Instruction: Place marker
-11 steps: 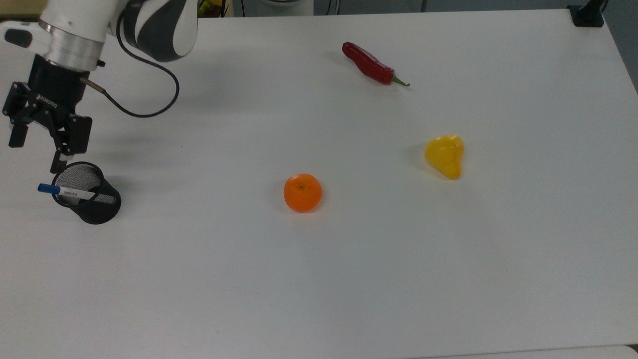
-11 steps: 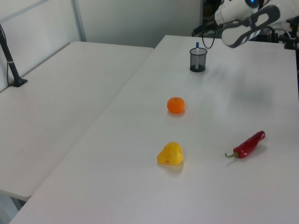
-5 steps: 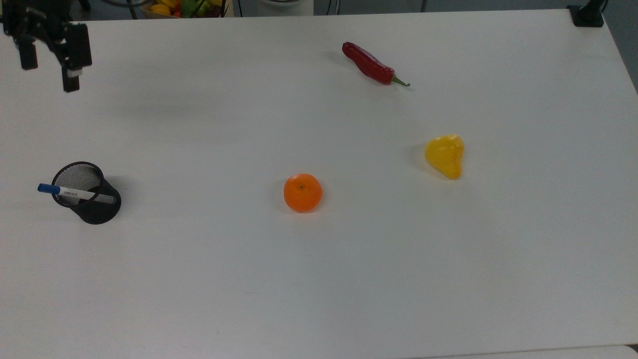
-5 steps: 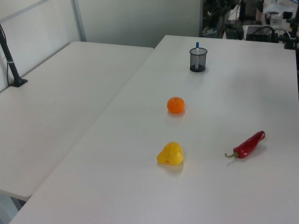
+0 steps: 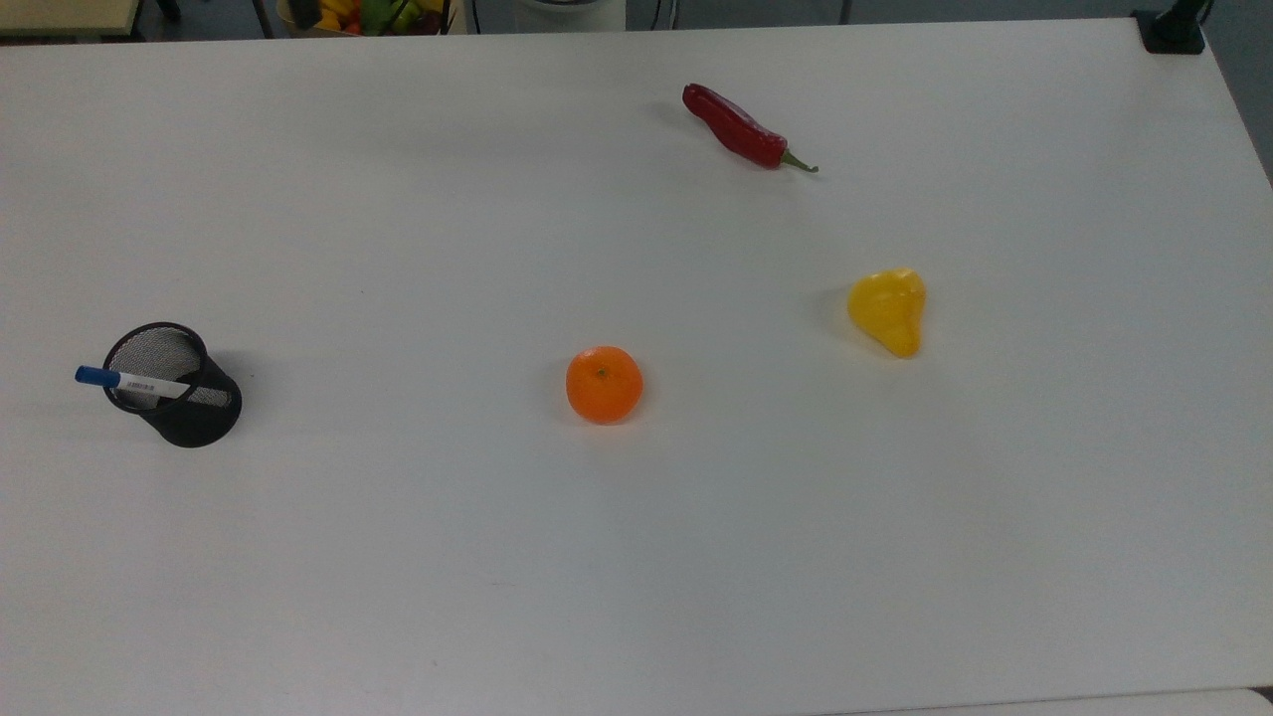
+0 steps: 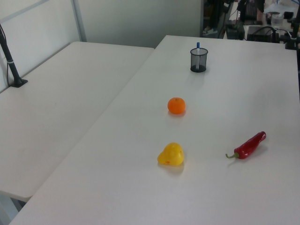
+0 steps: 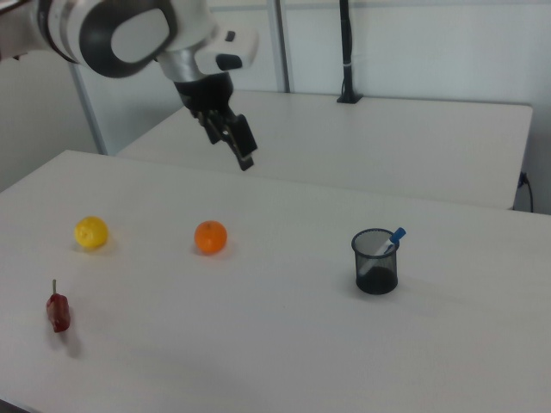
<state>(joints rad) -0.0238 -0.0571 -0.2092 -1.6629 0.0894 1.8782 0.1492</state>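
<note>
The marker (image 5: 132, 380) is seen standing slanted inside the black mesh cup (image 5: 189, 408), its blue cap poking out past the rim toward the top view's left; in the right view the same marker (image 7: 389, 242) leans against the cup's (image 7: 375, 261) far edge with the cap uppermost. The gripper (image 7: 244, 150) is held high above the table (image 5: 636, 557) in the right view, well apart from the cup and up over the orange (image 7: 210, 237), and nothing is carried in it. Its fingers are spread wide. The placing step is judged to be done, since the marker is lodged in the cup and no contact with the arm is shown. What remains appears to be a withdrawal only: the arm would be taken clear without the cup being brushed, as the light mesh holder could easily be tipped. The orange, the yellow pear-shaped fruit (image 5: 888, 310) and the red chilli (image 5: 738, 127) are left lying well apart from the cup.
</note>
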